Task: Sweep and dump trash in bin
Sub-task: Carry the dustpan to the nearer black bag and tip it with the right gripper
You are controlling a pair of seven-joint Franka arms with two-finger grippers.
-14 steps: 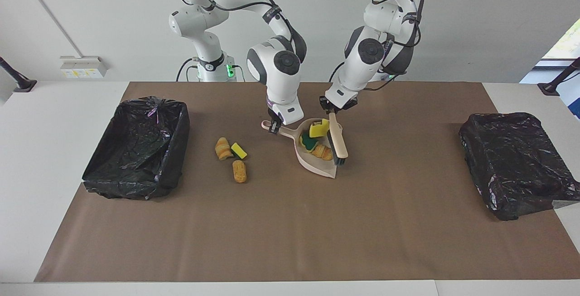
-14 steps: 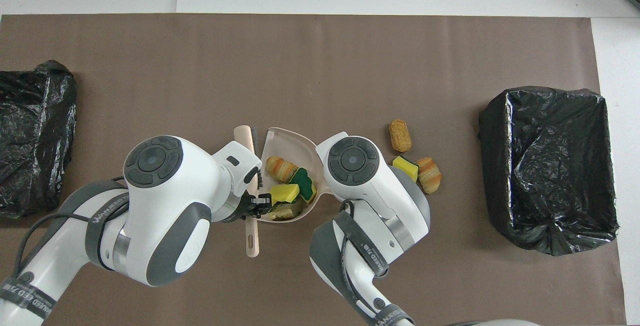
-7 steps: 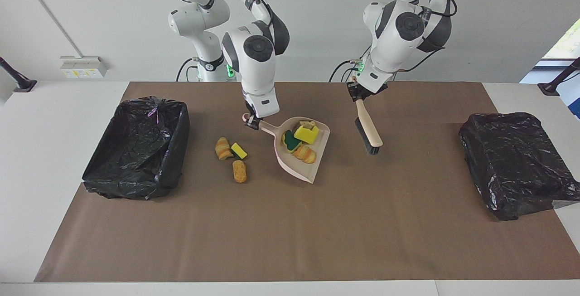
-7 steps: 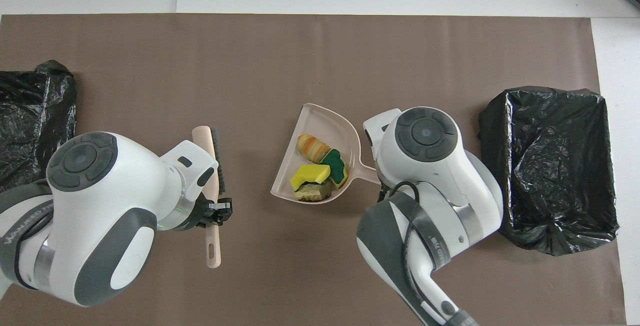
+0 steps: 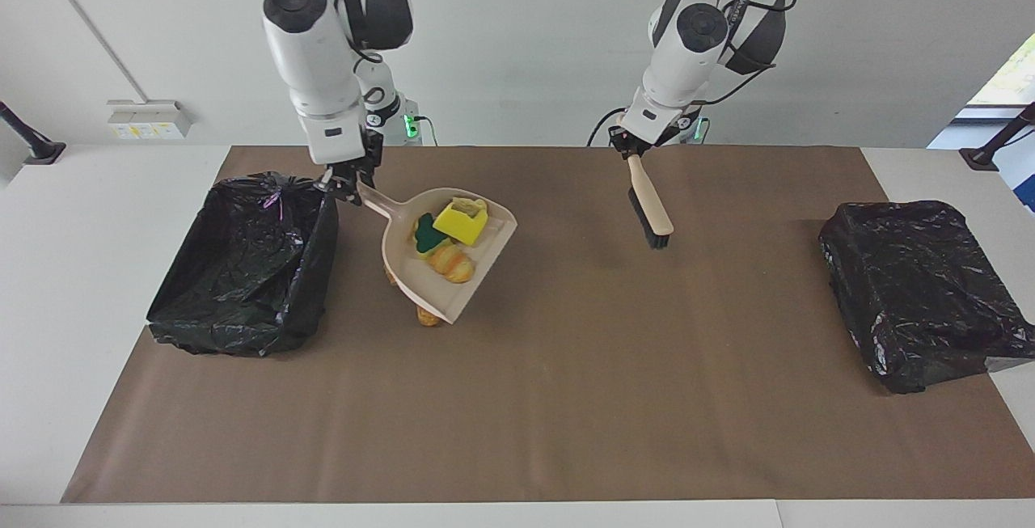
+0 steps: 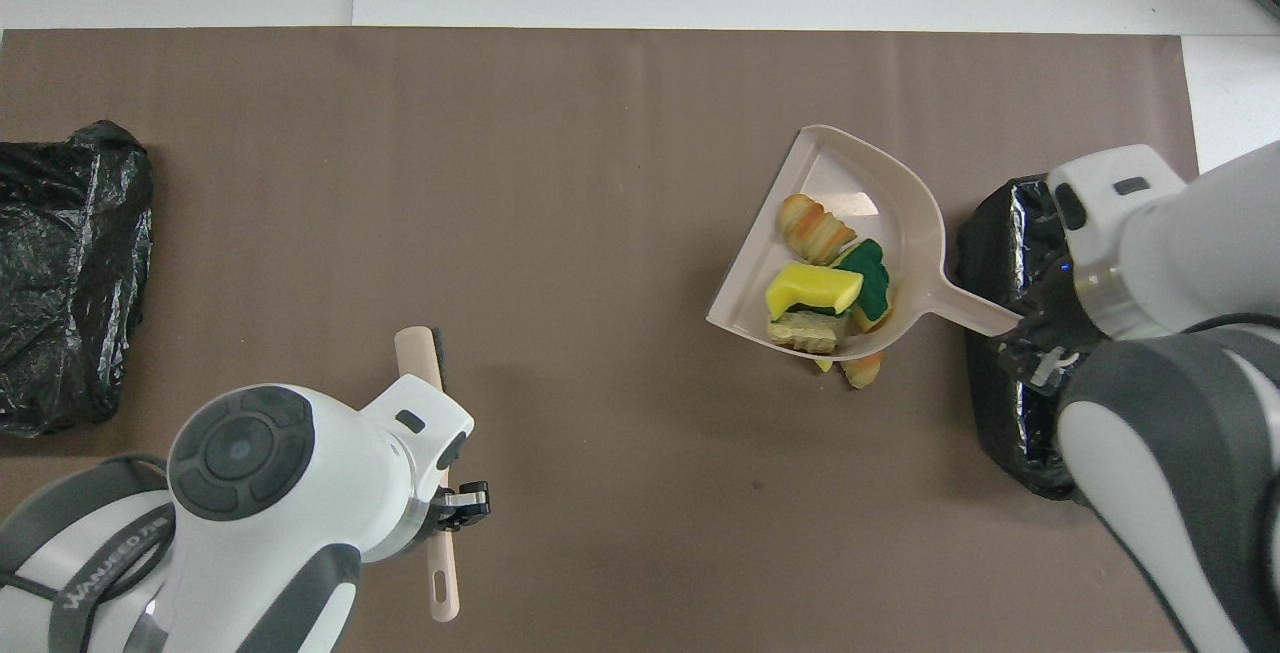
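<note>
Four scraps of trash (image 5: 446, 241) lay in your dustpan (image 5: 477, 273), handle clamped by the right gripper (image 5: 346, 186) over the bin (image 5: 242, 269) rim, mouth pointing away; left gripper (image 5: 630, 145) clasped the brush (image 5: 651, 209).

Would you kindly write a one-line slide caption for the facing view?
Right gripper carries the loaded dustpan toward the black-lined bin; left gripper holds the brush.

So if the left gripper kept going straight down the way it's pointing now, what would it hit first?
Most likely the brown mat. The left gripper points down, shut on the brush, whose bristled end hangs lowest and would touch first. Nothing else shows beneath it, though depth is hard to judge.
</note>
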